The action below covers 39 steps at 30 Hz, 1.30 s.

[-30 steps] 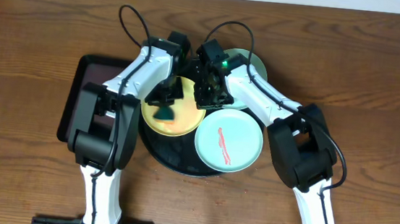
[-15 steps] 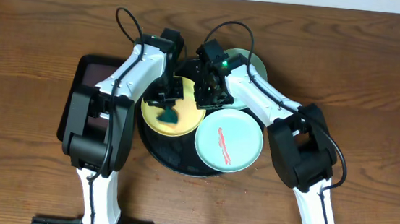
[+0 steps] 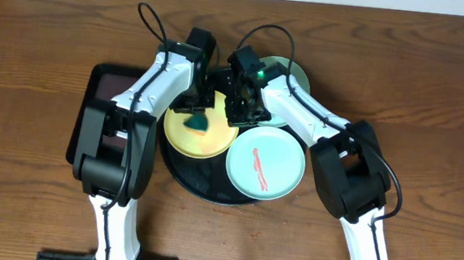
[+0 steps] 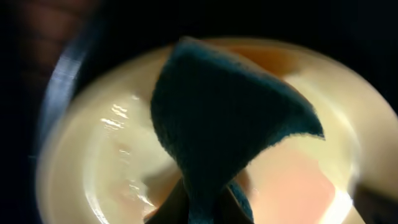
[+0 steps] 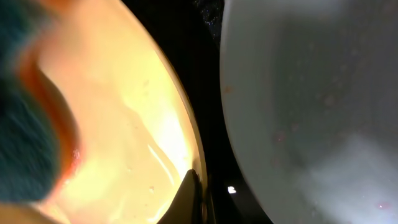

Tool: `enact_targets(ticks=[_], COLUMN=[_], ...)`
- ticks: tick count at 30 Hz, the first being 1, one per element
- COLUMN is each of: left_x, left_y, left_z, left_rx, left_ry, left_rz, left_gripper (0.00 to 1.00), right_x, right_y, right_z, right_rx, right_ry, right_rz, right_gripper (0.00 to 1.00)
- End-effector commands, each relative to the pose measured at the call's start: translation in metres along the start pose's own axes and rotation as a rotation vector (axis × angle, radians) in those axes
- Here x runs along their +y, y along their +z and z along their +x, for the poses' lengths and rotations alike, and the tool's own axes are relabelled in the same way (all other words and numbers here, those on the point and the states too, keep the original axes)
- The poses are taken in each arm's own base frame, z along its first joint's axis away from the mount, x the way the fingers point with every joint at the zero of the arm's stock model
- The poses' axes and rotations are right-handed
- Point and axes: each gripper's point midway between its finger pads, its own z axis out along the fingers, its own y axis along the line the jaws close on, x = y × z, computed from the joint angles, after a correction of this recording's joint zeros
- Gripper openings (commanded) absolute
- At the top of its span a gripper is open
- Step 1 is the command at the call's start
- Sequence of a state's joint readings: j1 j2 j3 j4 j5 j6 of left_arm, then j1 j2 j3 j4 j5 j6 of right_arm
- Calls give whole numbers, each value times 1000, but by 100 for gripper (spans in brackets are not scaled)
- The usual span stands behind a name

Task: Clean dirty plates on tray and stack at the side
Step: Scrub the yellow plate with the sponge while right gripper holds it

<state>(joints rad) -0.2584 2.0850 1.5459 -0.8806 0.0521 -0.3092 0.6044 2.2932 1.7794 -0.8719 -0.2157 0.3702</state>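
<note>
The left tool (image 3: 195, 110) is closed on a soft teal pad (image 4: 224, 118) and holds it down on the yellow plate (image 3: 201, 142), which lies on the left half of the black tray (image 3: 210, 191); the right tool (image 3: 243, 114) sits at that plate's far right rim, and the right wrist view shows two dark fingertips (image 5: 190, 191), one on each side of the rim, so the tool seems to pinch it; a streaked mint plate (image 3: 265, 162) lies just beside the yellow one on the tray's right half, its red line uncleaned; a third plate (image 3: 293, 70) sits on the tray's far right part, over its edge, partly under the right arm. These plates look like thin, light plastic, stiff enough to lift by one edge, glossy and probably slippery where wet; a light plate is likely to skate on the smooth tray under the pad unless braced at the rim; the raised rim is the only sensible place to grip, and the pinch should bite well in so the plate does not tip or slide out.
</note>
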Motion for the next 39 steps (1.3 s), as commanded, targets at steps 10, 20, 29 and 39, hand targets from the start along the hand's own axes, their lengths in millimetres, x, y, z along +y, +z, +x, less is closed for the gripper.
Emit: enact_targets(ticks=[10, 20, 29, 39], left_x=[27, -31, 43, -5], left_y=[-10, -13, -13, -13], left_z=[30, 31, -18, 59], left_rx=[96, 124, -129, 215], left_ry=[-77, 147, -171, 20], left_rz=[-126, 221, -213, -2], left_gripper=[7, 7, 7, 7], right_x=[-14, -15, -15, -15], right_y=[14, 14, 14, 14], right_z=[9, 10, 11, 11], right_rx=[34, 38, 42, 42], right_ry=[-21, -21, -20, -20], right_rz=[70, 71, 73, 72], right_gripper=[1, 1, 1, 1])
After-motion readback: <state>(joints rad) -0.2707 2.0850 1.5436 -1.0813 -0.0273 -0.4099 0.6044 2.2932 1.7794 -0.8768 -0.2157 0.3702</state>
